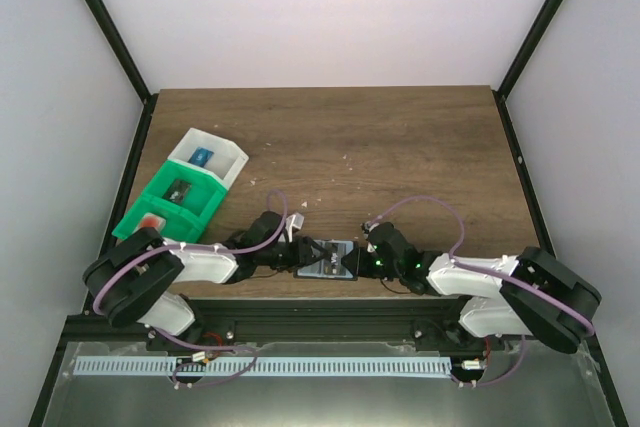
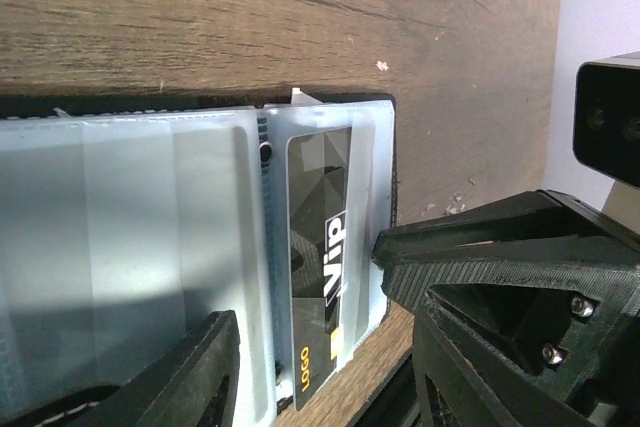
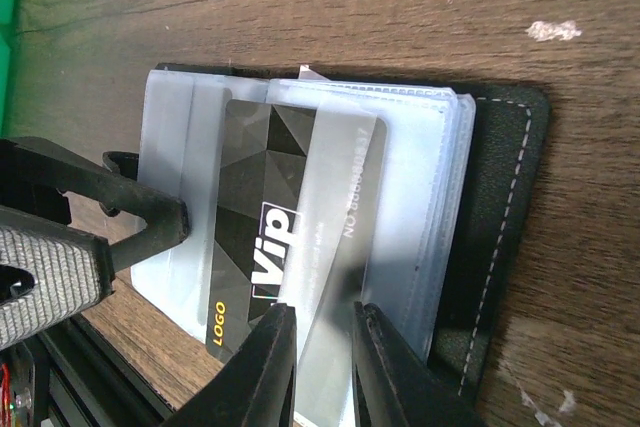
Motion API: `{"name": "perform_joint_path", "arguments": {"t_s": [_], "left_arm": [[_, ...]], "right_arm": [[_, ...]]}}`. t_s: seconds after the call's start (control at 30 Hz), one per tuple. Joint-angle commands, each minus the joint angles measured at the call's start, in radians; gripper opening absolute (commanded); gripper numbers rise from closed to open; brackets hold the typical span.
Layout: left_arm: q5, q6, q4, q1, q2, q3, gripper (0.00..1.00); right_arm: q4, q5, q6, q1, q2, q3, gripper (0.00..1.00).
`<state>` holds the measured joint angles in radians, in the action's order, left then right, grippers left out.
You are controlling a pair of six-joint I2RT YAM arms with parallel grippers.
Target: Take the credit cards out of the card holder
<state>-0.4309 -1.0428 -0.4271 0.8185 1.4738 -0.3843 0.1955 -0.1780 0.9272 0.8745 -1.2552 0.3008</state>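
Black outside with pale stitching along its rim, the card holder (image 3: 503, 237) lies open on the wooden table (image 1: 400, 147), directly between the two grippers, and its stack of clear sleeves (image 3: 420, 177) faces up. A black credit card (image 3: 262, 172) printed "Vip" in white and "LOGO" in yellow sits in the top sleeve. The right gripper (image 3: 325, 317) has its jaws drawn almost together, pinching the card holder by the near edge of that top sleeve. Whether the card's end is also inside the pinch cannot be told. The left gripper (image 1: 297, 253) is at the opposite side of the holder, its jaws partly apart and clamped on nothing visible. In the right wrist view one of its black fingers (image 3: 140, 209) touches the outer edge of the sleeves. In the left wrist view the sleeves and the card lie in the gap between its jaws. Beyond the left gripper and further to its left, well apart from the holder, two plastic bins stand touching. The white bin (image 1: 236, 159) is the farther one and holds a small blue object (image 1: 203, 156). The green bin (image 1: 205, 205), nearer the arm, has a small dark item (image 1: 180, 190) in its far section and a reddish one (image 1: 150, 220) in its near section, both too small to identify.
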Motion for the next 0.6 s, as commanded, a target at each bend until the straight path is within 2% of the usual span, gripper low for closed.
{"name": "perform_joint_path", "arguments": {"t_s": [0.0, 0.2, 0.57], "left_arm": [[0.000, 0.026, -0.041, -0.004, 0.025, -0.003, 0.50], [-0.017, 0.022, -0.071, -0.004, 0.055, -0.001, 0.48], [-0.018, -0.011, -0.160, 0.014, 0.092, 0.016, 0.30]], "right_arm": [[0.014, 0.012, -0.003, 0.008, -0.012, 0.012, 0.18], [0.027, 0.007, 0.009, 0.008, -0.016, -0.010, 0.18], [0.040, 0.003, 0.017, 0.008, -0.008, -0.024, 0.18]]}}
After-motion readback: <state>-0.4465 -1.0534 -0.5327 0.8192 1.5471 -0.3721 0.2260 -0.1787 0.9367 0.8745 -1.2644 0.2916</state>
